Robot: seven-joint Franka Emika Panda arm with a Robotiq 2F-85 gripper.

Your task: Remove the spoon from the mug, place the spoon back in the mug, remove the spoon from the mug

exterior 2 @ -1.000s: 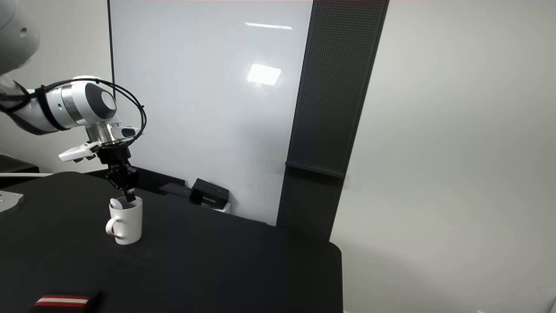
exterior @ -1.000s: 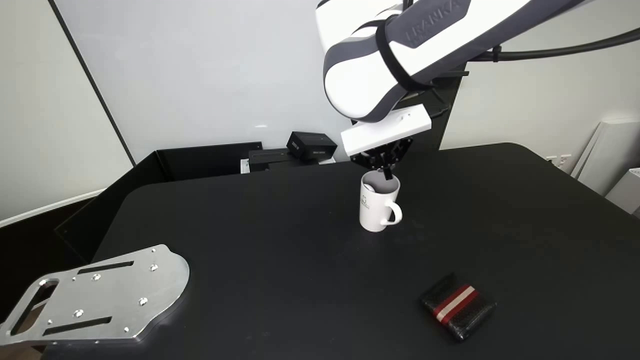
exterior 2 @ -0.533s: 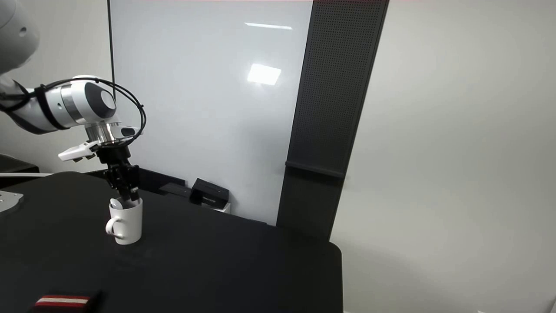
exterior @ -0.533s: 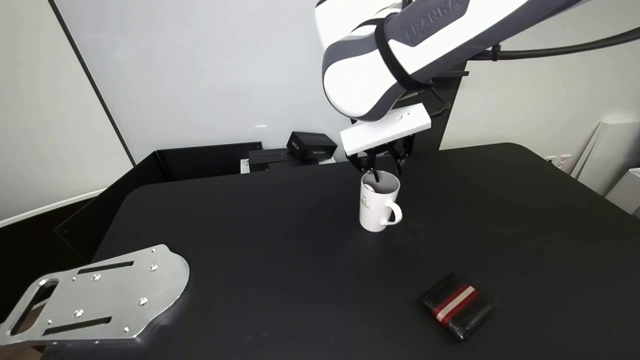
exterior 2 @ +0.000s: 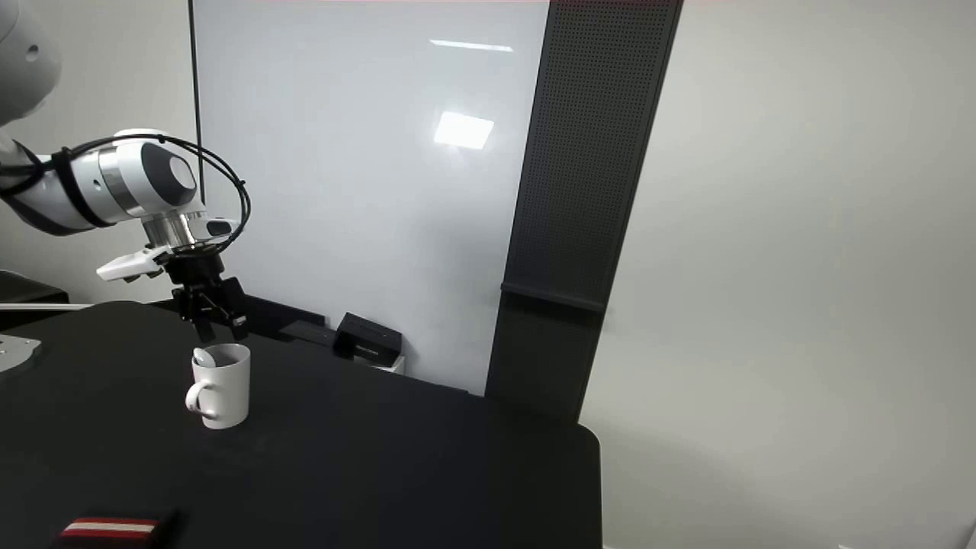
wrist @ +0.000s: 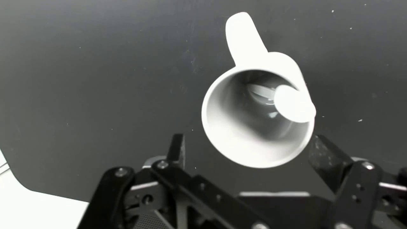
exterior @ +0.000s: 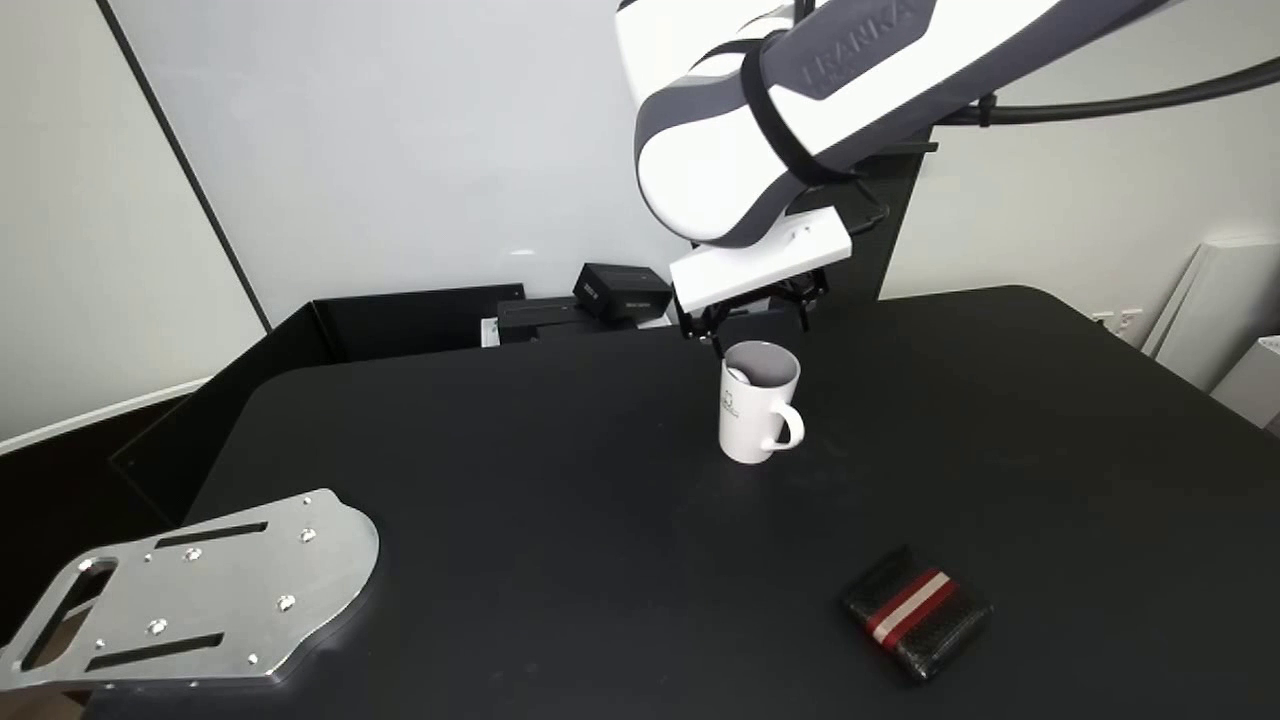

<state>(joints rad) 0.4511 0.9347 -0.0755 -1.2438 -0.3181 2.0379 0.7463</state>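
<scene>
Where your gripper [exterior 2: 223, 332] had its fingers [wrist: 176, 148] together over the mug [exterior 2: 226, 398] a second ago, they now stand well apart, wider too than half a second back. Tips [exterior 2: 239, 331] have risen: seen earlier across the mug's mouth, they now show above the rim in an exterior view. In the wrist view one finger lies left of the mug and one right, the tip at right appearing close by the rim. Your arm [exterior: 710, 185] sits a little farther left in both exterior views. Spoon [wrist: 294, 105] as before: in the mug, leaning, rounded end against the right rim in the wrist view, the left rim in both exterior views. Mug upright, same spot on the black table [exterior: 500, 480]. Wallet [exterior: 950, 632] near right, metal plate [exterior: 230, 590] near left in an exterior view, neither shifted.
</scene>
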